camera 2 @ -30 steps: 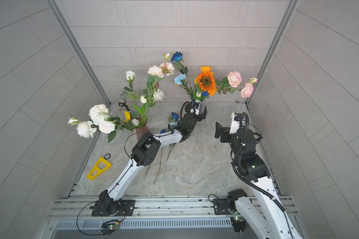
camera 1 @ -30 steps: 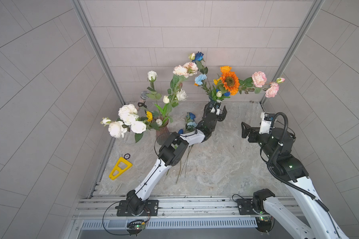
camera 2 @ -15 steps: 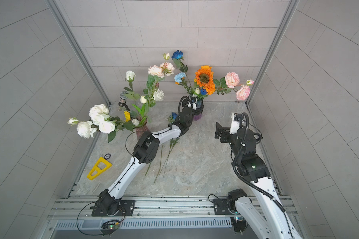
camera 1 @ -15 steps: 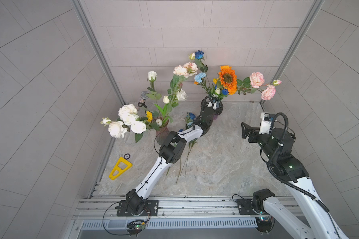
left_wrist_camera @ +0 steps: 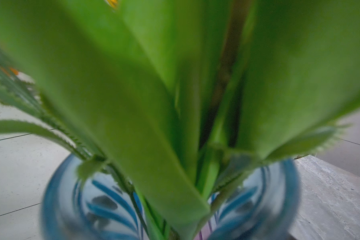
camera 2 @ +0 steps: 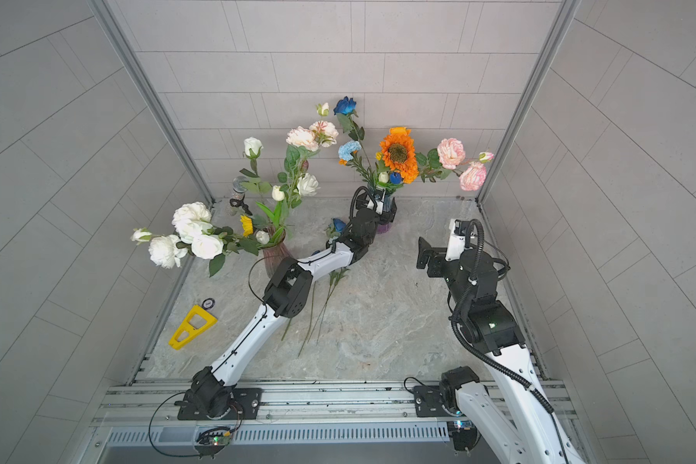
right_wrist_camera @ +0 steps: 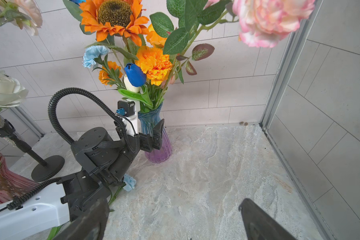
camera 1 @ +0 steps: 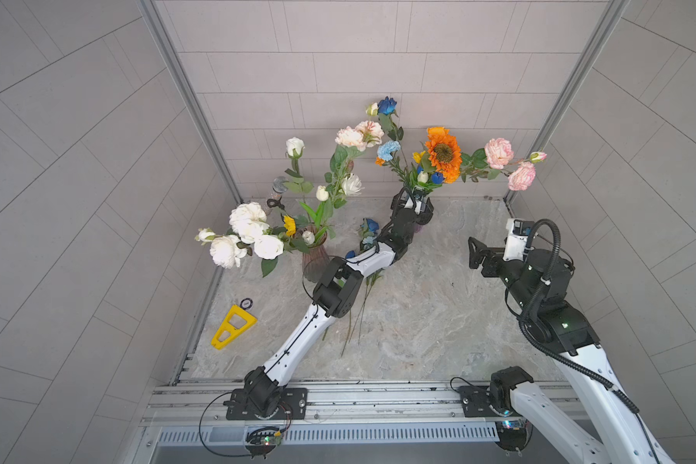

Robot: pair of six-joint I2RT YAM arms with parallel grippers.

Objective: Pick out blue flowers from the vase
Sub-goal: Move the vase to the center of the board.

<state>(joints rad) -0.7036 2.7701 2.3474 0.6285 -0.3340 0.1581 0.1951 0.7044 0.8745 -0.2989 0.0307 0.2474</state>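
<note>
1. The step in hand was, as I judge, the reach for one more stem. The left claw [right_wrist_camera: 152, 128] stood at the neck of the vase [right_wrist_camera: 158, 153], just under the leaves, with its jaws wide apart and nothing clamped.
2. The left wrist view was filled by blurred green leaves and stems above the blue mouth of the vase. I could not tell which stem lay between the jaws; possibly none yet.
3. Some blue flowers [camera 1: 369, 227] already lay on the worktop [camera 1: 438, 321], close beside the left arm, with their long stems pointing toward the robot base.
4. Three more stood in the vase: a dark rose [camera 1: 387, 105] at the top of the bunch, a light carnation [camera 1: 389, 149] lower down, and a tulip [right_wrist_camera: 135, 75] low among the orange blooms, close above the left claw. So the task looked only partly done.
5. The right claw [camera 1: 471, 252] hung well apart from the vase, above the bare worktop, with its jaws wide apart and empty.
6. The next move called for choosing one blue stem only, most likely the tulip because it was nearest. The claw should close on it below the bloom and pull straight up along the stem.
7. The stems were packed together in a narrow neck, so the pull needed care. A neighbour such as the sunflower [right_wrist_camera: 114, 15] could come out with it, or the vase could tip.
</note>
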